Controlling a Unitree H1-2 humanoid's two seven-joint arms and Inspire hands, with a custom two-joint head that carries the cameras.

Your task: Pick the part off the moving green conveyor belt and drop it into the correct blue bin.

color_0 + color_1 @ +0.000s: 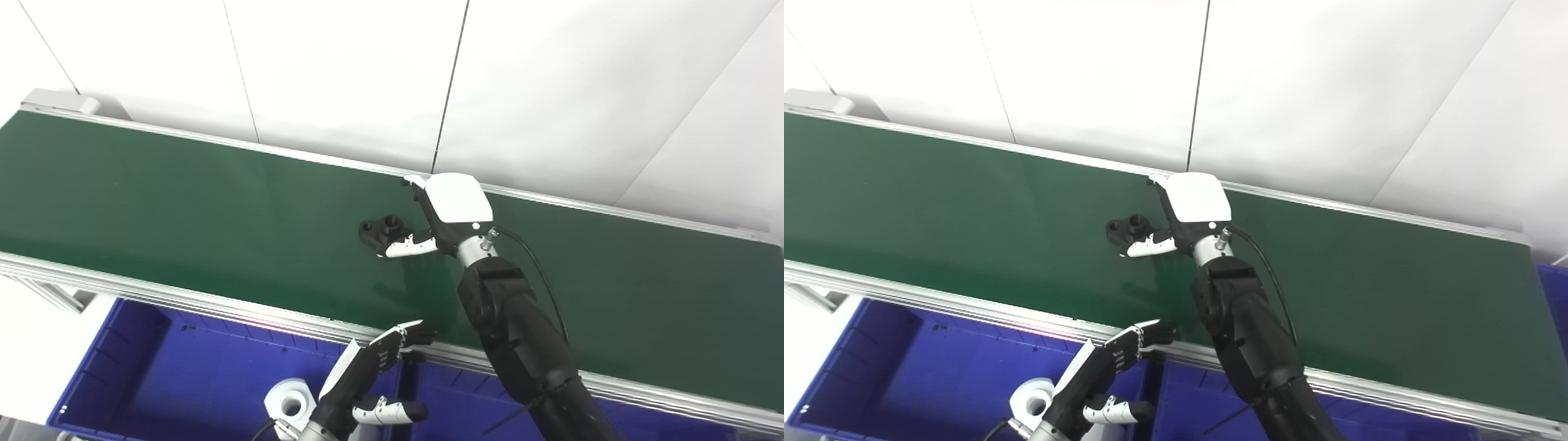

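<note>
A small black part (383, 231) with two round bosses lies on the green conveyor belt (184, 208) near its middle. My right hand (438, 217) reaches over the belt just right of the part. Its thumb touches the part's near side, its fingers are spread toward the far rail, and it grips nothing. My left hand (383, 367) hovers low at the belt's near rail, above the blue bins, fingers apart and holding nothing. A white cylindrical part (289, 401) lies in the left blue bin (141, 361).
An aluminium rail (184, 300) runs along the belt's near edge, another along the far edge by the white wall. A second blue bin (459, 398) sits right of the first, partly hidden by my right arm. A third bin's corner (1557, 288) shows far right.
</note>
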